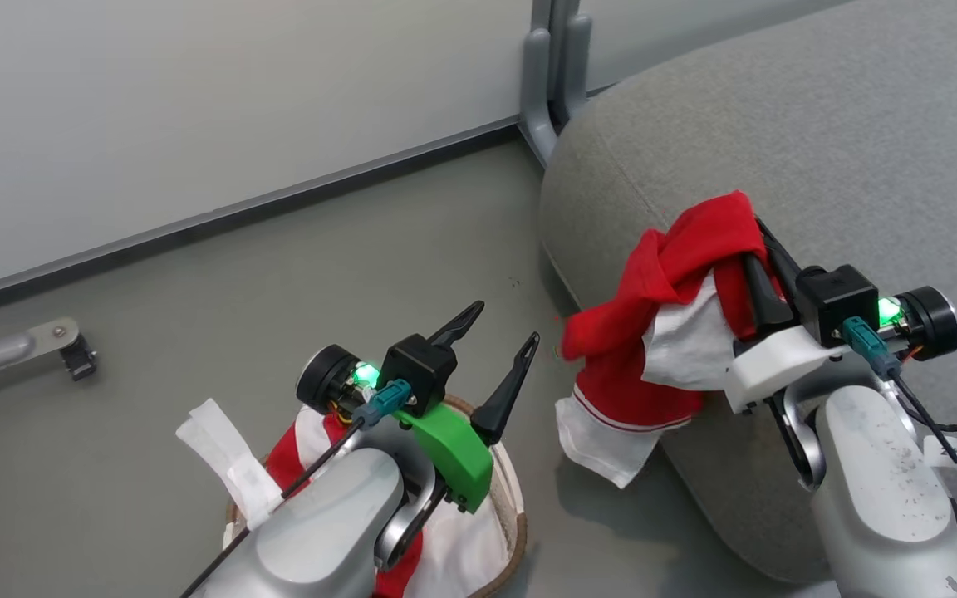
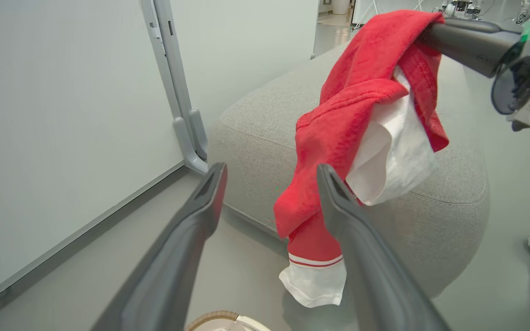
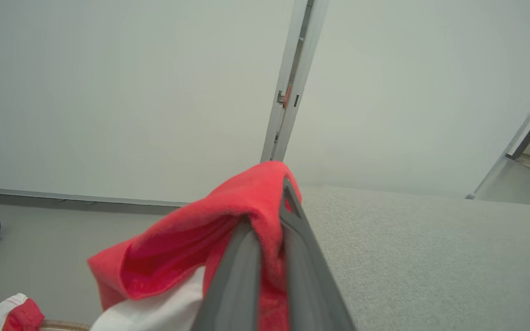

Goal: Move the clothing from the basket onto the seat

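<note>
Soft, limp red white-trimmed garment, probably light, is pinched at a bunched fold by the closed right claw over the edge of the grey fabric seat; left claw is spread wide.

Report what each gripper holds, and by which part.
Right gripper: shut on a red garment, pinching its uppermost fold; the rest hangs by the seat edge. Left gripper: open, holding nothing.

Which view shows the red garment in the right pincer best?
Left wrist view: the soft red white-trimmed fabric garment hangs almost fully visible, grip to striped hem. Head view: the right pincer hides its right side. Right wrist view: the pinched fold, close up.
</note>
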`<state>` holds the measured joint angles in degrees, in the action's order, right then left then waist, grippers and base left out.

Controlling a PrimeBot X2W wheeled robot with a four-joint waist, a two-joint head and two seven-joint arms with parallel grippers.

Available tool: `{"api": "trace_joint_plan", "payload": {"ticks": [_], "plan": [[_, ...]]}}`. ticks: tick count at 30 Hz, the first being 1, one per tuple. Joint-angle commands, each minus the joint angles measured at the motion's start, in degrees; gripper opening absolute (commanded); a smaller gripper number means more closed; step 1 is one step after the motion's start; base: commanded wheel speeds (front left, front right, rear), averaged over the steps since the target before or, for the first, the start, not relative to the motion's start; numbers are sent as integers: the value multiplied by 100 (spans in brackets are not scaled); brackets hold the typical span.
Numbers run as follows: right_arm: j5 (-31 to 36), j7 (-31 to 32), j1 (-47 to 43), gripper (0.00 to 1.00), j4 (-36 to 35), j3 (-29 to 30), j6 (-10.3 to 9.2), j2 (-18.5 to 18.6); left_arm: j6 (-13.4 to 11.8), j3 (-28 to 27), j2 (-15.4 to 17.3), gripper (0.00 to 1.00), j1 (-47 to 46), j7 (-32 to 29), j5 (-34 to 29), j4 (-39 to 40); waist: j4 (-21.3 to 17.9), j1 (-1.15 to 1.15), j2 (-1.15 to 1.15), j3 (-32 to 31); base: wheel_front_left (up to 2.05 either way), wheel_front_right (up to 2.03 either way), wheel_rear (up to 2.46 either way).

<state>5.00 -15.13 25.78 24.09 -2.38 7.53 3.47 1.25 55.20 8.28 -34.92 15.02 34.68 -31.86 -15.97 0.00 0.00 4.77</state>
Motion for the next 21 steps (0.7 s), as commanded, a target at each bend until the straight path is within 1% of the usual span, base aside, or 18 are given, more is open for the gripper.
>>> {"api": "trace_joint_plan", "payload": {"ticks": [1,6,10,15,21], "plan": [[-39,-4,-100,0,-73,62,-8,36,4,-38,17,100,76,20,-73,10,-464,0,0,276,0,0,0],[-109,-4,-250,0,-186,257,-8,63,-2,-48,-31,100,51,21,-177,37,-640,0,0,385,0,0,0],[-170,-4,-287,0,-243,363,-8,80,8,-64,-39,100,-11,21,-249,46,-674,0,0,493,0,0,0],[-237,-4,-177,0,-214,505,-8,114,10,-63,-24,100,-96,21,-353,47,-609,0,0,656,0,0,0],[-310,-4,105,0,-126,671,-8,99,-46,-99,40,100,-191,21,-458,102,-436,0,0,944,0,0,0]]}}
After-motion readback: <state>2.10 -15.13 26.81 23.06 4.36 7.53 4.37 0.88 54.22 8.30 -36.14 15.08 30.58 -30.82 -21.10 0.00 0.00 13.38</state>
